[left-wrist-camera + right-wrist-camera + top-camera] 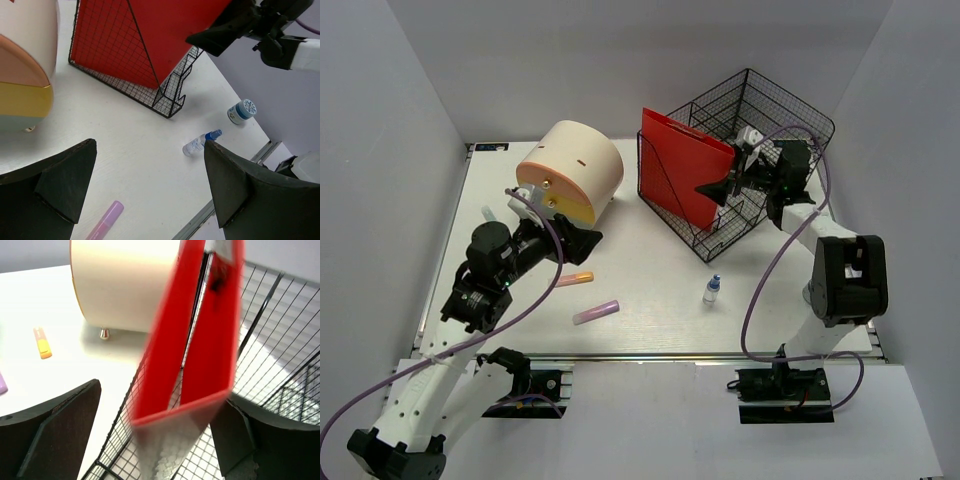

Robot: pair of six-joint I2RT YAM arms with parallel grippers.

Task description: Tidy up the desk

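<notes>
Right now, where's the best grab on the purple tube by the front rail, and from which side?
Grip the purple tube at mid-length, coming straight down from above. It lies flat on the desk, long axis roughly left-right, so set the jaws across its narrow width. The orange tube lies apart behind it, so nothing crowds it. The left gripper, jaws open, sits nearer.

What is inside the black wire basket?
A flat red folder stands inside the black wire mesh basket. What lies beneath and behind the folder is covered.
</notes>
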